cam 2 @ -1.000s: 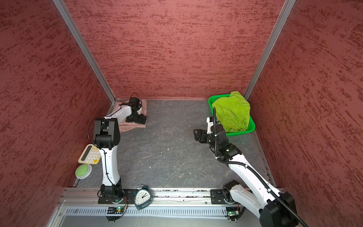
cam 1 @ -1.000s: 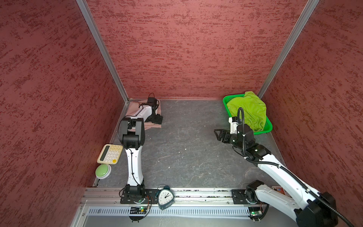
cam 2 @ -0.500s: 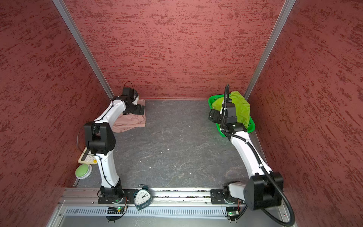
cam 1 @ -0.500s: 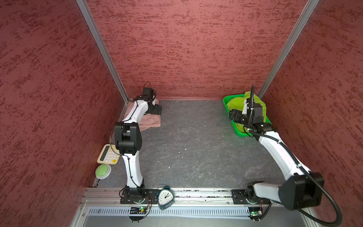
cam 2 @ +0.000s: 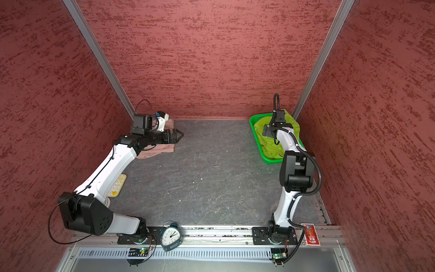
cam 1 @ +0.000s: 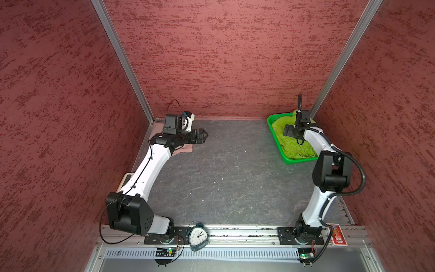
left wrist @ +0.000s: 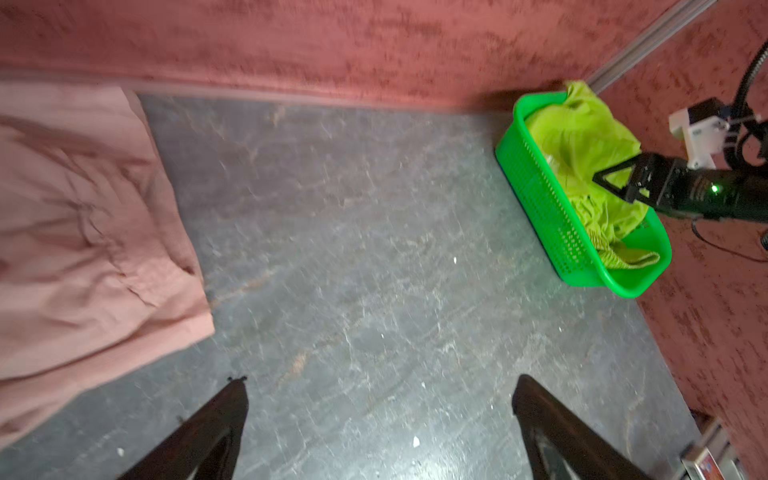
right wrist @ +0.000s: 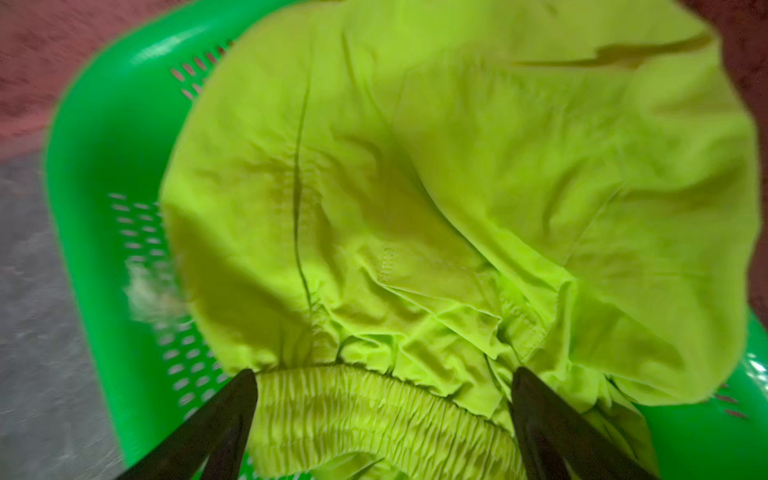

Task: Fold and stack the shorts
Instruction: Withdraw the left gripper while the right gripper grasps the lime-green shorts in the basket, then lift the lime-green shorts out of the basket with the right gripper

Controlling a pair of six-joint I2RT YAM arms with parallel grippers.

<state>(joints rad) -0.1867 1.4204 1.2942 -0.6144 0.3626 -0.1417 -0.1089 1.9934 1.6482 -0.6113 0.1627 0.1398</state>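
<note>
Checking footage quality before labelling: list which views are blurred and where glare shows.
Both top views: sharp, evenly lit. Left wrist view: motion-smeared, pink shorts soft, a glare patch on the table. Right wrist view: blurred, basket rim streaked, lime green shorts seams readable.

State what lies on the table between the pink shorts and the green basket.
Nothing but bare grey table with a few pale specks, as the left wrist view shows. The left gripper hovers above it beside the pink shorts.

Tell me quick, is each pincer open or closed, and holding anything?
Left pincer: open, empty, above the bare tabletop beside the pink shorts.
Right pincer: open, over the lime green shorts in the basket, gripping nothing.
</note>
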